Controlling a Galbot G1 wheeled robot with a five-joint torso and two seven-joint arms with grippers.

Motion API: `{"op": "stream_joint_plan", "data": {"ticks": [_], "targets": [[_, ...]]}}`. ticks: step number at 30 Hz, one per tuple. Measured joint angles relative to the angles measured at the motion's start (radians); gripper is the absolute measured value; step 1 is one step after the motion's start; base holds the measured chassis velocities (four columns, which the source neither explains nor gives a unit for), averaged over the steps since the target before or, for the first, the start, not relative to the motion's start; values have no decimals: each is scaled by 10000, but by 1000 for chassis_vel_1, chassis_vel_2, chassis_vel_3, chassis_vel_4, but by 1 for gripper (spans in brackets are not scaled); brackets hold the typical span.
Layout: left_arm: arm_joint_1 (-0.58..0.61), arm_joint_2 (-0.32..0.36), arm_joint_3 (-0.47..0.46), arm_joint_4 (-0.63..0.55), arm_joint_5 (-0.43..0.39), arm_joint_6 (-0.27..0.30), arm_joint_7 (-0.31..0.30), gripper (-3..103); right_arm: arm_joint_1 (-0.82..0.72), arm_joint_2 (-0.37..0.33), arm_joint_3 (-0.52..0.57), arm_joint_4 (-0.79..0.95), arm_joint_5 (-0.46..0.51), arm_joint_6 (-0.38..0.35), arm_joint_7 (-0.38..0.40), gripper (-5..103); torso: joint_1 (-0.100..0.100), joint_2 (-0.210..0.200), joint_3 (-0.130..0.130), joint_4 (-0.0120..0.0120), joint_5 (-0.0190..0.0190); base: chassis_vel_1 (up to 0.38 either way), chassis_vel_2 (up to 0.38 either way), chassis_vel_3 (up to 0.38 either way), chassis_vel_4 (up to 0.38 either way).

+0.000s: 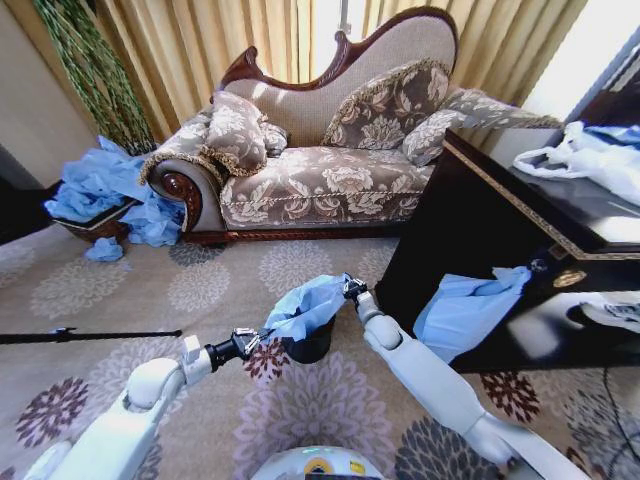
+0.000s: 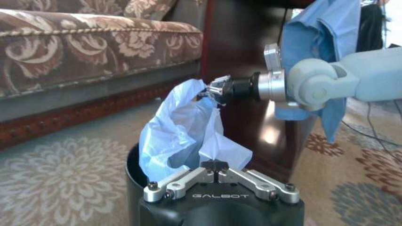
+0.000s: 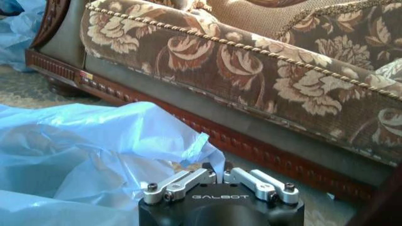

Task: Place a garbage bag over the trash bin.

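While over trash bin [image 1: 310,347] | garbage bag [image 1: 308,305] apparently pinched between left gripper [image 1: 254,340], right gripper [image 1: 352,289]

Our head camera looks down from above onto carpet and sofa [image 1: 330,180]; both our wrist cameras sit low, close, sharing sofa front.

A floral-upholstered chaise sofa [image 1: 330,150] with a carved dark wood frame stands well beyond the grippers, scatter cushions [image 1: 238,130] piled at its rolled arm. Gold curtains [image 1: 230,40] hang behind it, daylight glowing through the gap. A beige carpet [image 1: 120,290] with round flower medallions covers the floor. A dark polished cabinet [image 1: 480,230] rises close to the right. Far left, a woven basket [image 1: 95,225] overflows with blue bags.
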Motion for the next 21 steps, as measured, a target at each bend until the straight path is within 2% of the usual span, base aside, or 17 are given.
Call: {"op": "stream_joint_plan", "data": {"ticks": [11,16,21], "targets": [[-51,17,491,652,748,-87,810,0,-1353,-692,265,864,581,-320,82,0,0,0,0,1,1,0,0,0,0],[-179,-231,941,1258,1369,-210,1057,0,-2148,-704,600,661,232,-244,-95,0,0,0,0,0,-1,0,0,0,0],[-415,-402,1224,1899,1707,-322,1027,0,-2437,-422,793,250,80,-78,-223,0,0,0,1,0,0,0,0,0,0]]}}
